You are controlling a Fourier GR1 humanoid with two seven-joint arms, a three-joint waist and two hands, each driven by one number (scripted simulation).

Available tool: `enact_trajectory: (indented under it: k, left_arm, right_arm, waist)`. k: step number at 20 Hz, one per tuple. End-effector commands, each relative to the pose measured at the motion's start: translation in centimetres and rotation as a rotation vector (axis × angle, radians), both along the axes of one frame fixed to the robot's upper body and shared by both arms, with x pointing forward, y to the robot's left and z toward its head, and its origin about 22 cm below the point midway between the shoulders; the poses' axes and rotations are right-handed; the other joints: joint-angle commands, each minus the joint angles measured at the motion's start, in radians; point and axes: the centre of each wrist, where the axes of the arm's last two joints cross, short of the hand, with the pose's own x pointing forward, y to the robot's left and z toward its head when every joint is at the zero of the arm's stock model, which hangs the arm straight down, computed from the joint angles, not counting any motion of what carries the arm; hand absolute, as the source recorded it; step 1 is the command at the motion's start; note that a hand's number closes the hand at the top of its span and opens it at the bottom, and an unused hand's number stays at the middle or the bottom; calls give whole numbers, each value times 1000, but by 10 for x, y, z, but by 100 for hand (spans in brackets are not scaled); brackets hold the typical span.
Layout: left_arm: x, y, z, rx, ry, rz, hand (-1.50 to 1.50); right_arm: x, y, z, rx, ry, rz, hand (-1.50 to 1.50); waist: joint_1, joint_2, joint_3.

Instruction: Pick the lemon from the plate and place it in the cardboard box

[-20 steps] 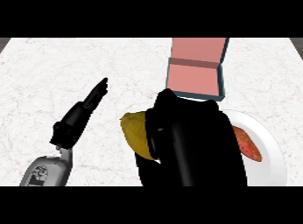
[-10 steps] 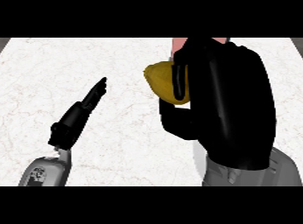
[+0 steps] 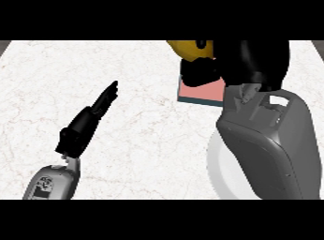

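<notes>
My right hand [image 3: 244,61] is curled round the yellow lemon [image 3: 189,48], which shows at the top of the head view, above the far part of the cardboard box [image 3: 201,91]. Only the box's pinkish near corner with its dark rim shows below the hand; the rest is hidden by the hand and forearm. The white plate [image 3: 220,168] lies at the lower right, mostly covered by my grey right forearm. My left hand [image 3: 89,124] rests open at the lower left, fingers straight and pointing up and right.
The white marble counter [image 3: 68,75] spreads across the view, with darker edges at the far left and far right corners.
My right hand has carried the lemon away from the plate, farther up the view and over the box. The left hand has not moved.
</notes>
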Motion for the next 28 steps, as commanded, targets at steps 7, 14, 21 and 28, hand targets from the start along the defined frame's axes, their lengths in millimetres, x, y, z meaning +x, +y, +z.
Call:
enact_trajectory:
  k: [7, 14, 21, 28]
  left_arm:
    - [-2, 13, -16, -9, -4, -20, 0]
    - [8, 3, -11, -10, -20, -4, 0]
    - [2, 5, -13, -1, -12, -5, 0]
    - [-5, 12, 3, -4, 1, -32, 0]
  right_arm:
    - [72, -8, -26, -88, 33, -86, 150]
    - [110, -22, -67, -145, 96, -97, 150]
    - [127, -47, -124, 137, 252, -153, -150]
    - [144, -60, -138, 236, 202, -82, -150]
  waist:
    - [6, 3, 0]
    - [6, 4, 0]
    - [13, 9, 1]
    - [21, 6, 1]
